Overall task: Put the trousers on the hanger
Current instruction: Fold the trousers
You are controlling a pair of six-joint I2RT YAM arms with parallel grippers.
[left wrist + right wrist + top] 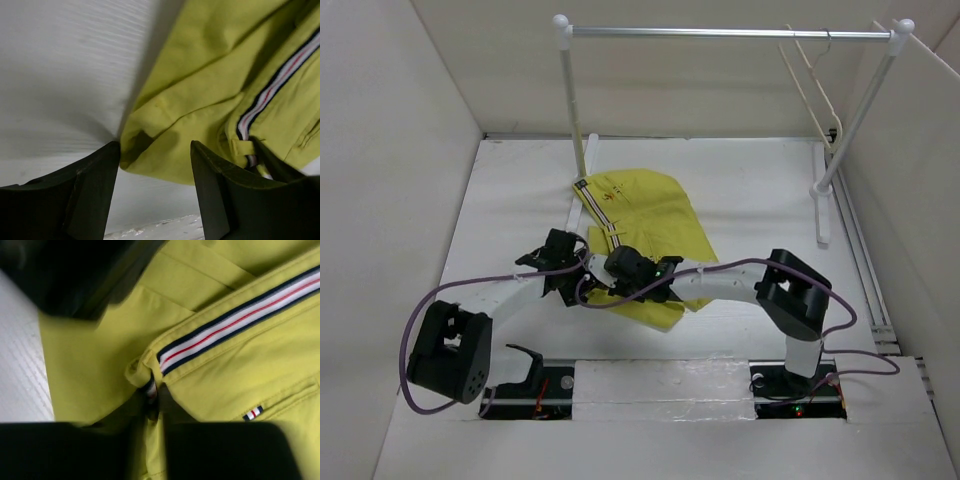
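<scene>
- Rail [720, 32] is standing across the far end of the table [520, 200] on two white posts. The hanger [812, 85] is hanging by its hook near the rail's right end, well apart from both arms.
- Trousers [645, 215] are lying crumpled mid-table, just in front of the left post, with the striped waistband [235, 322] showing.
- Both wrists are crowding over the near edge of the cloth and hiding it from above.
- Left gripper [155, 192] is sitting low at the cloth's left edge. Its jaws are standing wide apart with a yellow corner showing between them. Cannot tell whether they are touching it.
- Right gripper [152, 440] is pressing down by the waistband, jaws almost together, pinching a yellow fold beside a belt loop [150, 390].
- Both arms are reaching forward and inward, with purple cables [415, 320] looping off them.
- Table is showing plain white, and pale panels [380, 150] are walling it on three sides.
</scene>
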